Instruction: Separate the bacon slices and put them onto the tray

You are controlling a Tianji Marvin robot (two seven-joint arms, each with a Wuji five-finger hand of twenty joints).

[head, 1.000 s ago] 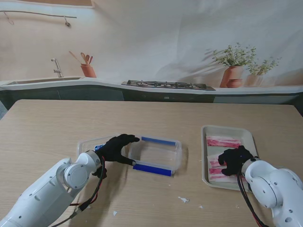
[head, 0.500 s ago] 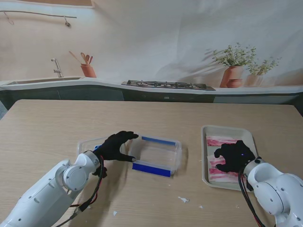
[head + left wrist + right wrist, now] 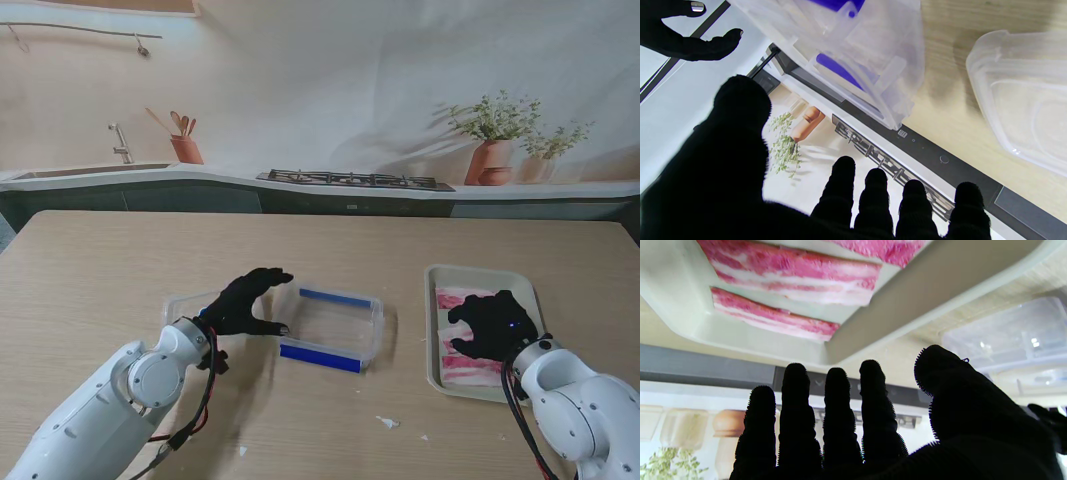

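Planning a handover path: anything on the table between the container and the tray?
Bare wood between container and tray, per the stand view; only small white scraps nearer to me.

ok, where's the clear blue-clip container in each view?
Stand view: the container sits at table centre, just right of the left hand.
Left wrist view: it fills the top middle of the frame, beyond the fingers.
Right wrist view: a blurred clear box beside the thumb, probably it.
Shared landmark: the terracotta plant pot.

The wooden desk [image 3: 120,260] is carrying a clear container [image 3: 330,325] and its lid [image 3: 190,302]. A tray [image 3: 440,375] is sitting at right, crumbs [image 3: 388,422] nearer me.
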